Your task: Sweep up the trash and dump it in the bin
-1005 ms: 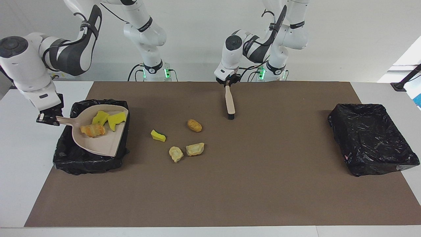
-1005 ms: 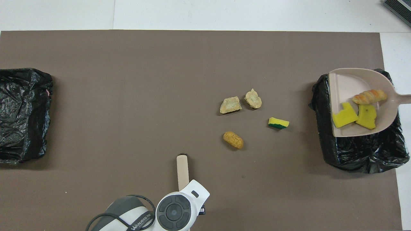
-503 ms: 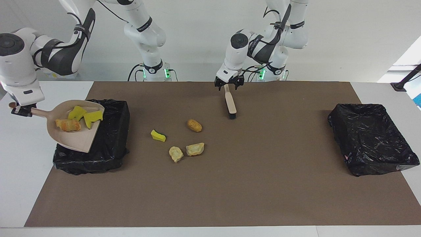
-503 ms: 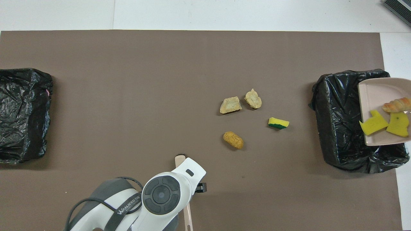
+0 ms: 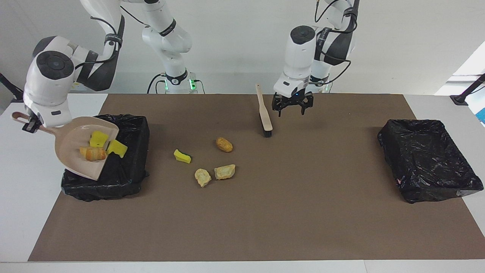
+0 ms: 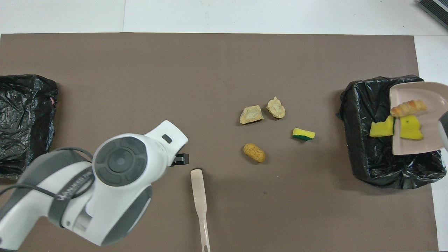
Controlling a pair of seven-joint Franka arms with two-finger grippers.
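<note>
Brown mat [image 5: 303, 197], R gripper [image 5: 27, 123] half hidden, pinching dustpan [image 5: 75, 151] handle; L gripper [image 5: 291, 108] fingers spread

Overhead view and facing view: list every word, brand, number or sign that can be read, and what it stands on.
"WANJEED": a print that reads roughly so, on the black strap around the left arm, overhead view; its last letters and smaller print are too small to read.
Black bands on both arms, facing view: print too small to read.
Nothing legible elsewhere.
</note>
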